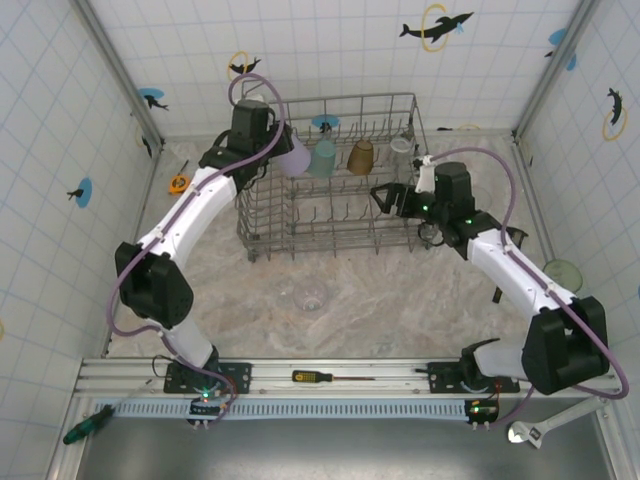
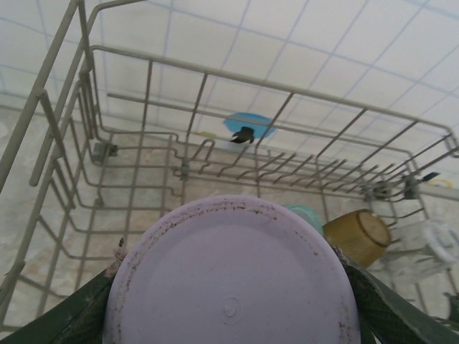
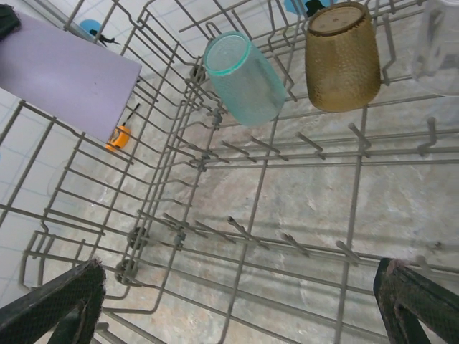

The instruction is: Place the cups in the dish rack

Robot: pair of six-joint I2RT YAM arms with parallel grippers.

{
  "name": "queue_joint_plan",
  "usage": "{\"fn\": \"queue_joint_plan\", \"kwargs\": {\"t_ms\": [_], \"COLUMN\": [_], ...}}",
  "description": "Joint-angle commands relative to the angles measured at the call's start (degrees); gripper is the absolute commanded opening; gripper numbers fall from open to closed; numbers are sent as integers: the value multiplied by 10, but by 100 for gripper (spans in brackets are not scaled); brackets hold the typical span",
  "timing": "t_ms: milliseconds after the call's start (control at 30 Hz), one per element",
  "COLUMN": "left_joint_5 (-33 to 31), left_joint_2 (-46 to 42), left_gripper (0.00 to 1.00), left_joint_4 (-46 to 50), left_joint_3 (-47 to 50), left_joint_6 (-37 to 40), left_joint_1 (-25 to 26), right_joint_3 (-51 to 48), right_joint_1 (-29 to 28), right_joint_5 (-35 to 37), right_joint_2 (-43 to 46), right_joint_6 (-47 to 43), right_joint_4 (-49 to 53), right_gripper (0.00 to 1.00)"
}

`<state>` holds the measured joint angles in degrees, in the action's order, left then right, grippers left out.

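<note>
1. The left claw [image 2: 231, 319] is partly open and closed on the lavender plastic tumbler [image 2: 231, 276]. One finger presses each side wall, and the cup's flat base faces back toward the wrist.
2. The held cup hangs at the far-left corner of the grey wire dish rack [image 1: 330, 225], above the upright tines. Whether it touches one yet cannot be told.
3. Just to the right of that claw, a teal translucent tumbler [image 3: 244, 77], an amber-brown dimpled tumbler [image 3: 342, 57] and a clear colourless tumbler [image 1: 402, 148] stand in a row, tilted on the tines.
4. The right claw [image 3: 240, 315] is spread wide with nothing between its fingers. It hovers over the right side of the rack, with bare tines beneath it.
5. Not yet loaded are a second clear tumbler [image 1: 308, 296], on the marbled desk [image 1: 400, 310] in front of the rack, and a pale green tumbler [image 1: 562, 272], off to the right claw's right.
6. These cups look light, stiff and thin-walled, with smooth sides that could slip. A moderate squeeze across the middle of the wall should hold them, whereas pinching near the rim would likely flex it. The clear one looks hard to judge against the pale desk.
</note>
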<state>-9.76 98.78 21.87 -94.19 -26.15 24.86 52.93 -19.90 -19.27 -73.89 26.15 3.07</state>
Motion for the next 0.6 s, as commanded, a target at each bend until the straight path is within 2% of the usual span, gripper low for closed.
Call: {"fn": "queue_joint_plan", "kwargs": {"t_ms": [0, 200, 567], "left_joint_5": [-38, -56, -61], "left_joint_2": [8, 26, 58], "left_gripper": [0, 0, 0], "left_joint_4": [16, 21, 28], "left_joint_3": [-27, -30, -45], "left_joint_6": [18, 10, 7], "left_joint_1": [19, 40, 44], "right_joint_3": [-18, -44, -75], "right_joint_1": [10, 21, 24], "right_joint_5": [-8, -12, -13], "right_joint_2": [31, 54, 87], "right_joint_6": [-32, -53, -38], "right_joint_4": [24, 35, 22], "right_gripper": [100, 100, 100]}}
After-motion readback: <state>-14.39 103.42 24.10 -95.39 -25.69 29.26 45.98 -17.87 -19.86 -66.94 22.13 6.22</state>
